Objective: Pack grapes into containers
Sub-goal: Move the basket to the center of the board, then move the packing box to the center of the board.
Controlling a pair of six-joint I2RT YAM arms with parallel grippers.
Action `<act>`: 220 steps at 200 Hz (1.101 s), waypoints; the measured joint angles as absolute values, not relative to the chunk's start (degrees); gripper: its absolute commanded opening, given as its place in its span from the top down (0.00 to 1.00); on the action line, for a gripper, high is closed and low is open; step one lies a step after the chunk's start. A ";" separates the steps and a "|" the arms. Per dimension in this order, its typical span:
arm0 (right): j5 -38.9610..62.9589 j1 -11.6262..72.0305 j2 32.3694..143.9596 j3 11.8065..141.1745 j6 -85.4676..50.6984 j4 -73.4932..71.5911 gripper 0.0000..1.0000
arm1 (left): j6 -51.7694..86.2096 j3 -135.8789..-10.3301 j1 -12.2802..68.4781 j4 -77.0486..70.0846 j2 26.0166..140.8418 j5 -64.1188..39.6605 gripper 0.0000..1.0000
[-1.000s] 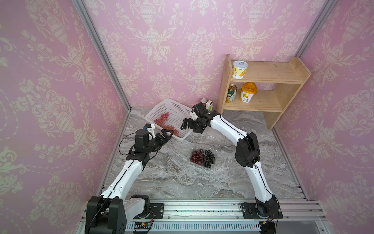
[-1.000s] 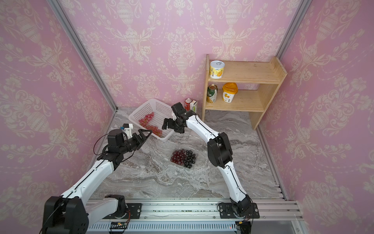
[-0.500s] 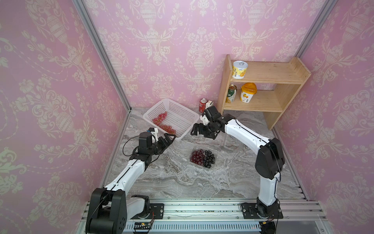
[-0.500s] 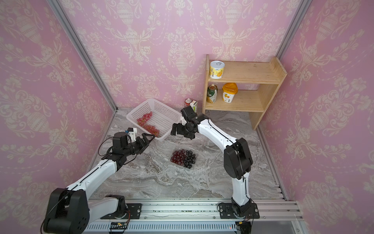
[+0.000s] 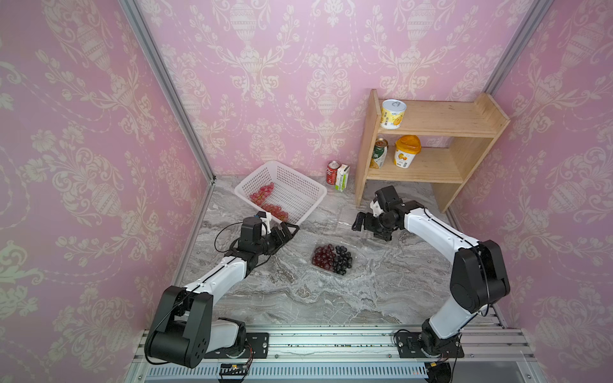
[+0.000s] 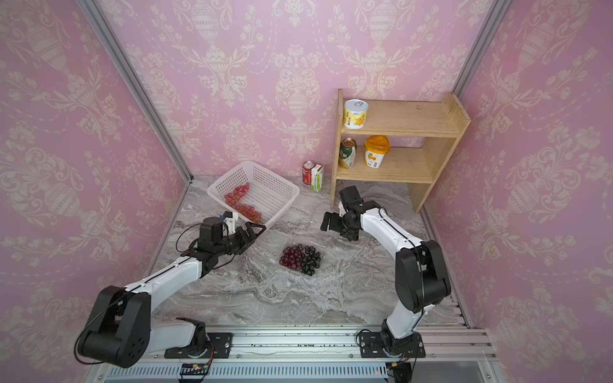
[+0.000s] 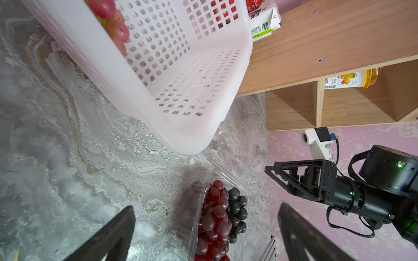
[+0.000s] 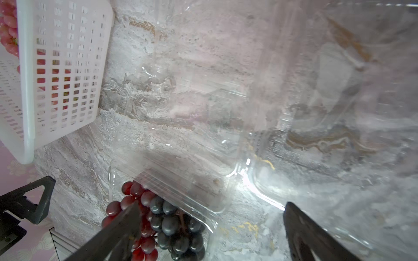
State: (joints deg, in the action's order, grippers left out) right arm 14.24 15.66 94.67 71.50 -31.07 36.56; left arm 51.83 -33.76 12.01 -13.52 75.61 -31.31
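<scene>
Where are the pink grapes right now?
In a top view the pink grapes lie inside the white basket at the back of the table on the robot's left, just beyond the open left gripper.

pink grapes [image 8: 7, 31] run off the edge, partly hidden by the basket [image 8: 63, 79].

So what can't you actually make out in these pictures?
- Empty clear containers: right wrist view, blurred and see-through; their number is unclear.
- Pink grapes: left wrist view, cut off by the picture edge and basket wall.
- Shelf can labels: in both top views, too small to read.
</scene>
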 measured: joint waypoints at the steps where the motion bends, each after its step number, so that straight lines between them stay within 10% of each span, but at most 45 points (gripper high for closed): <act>1: 14.24 15.57 94.59 71.44 -31.07 36.53 0.00 | 51.83 -33.76 12.10 -13.56 75.72 -31.29 0.01; 220: 10.72 -6.35 82.98 56.51 -28.84 36.97 0.00 | 51.16 -31.53 18.94 -20.14 83.09 -30.26 0.01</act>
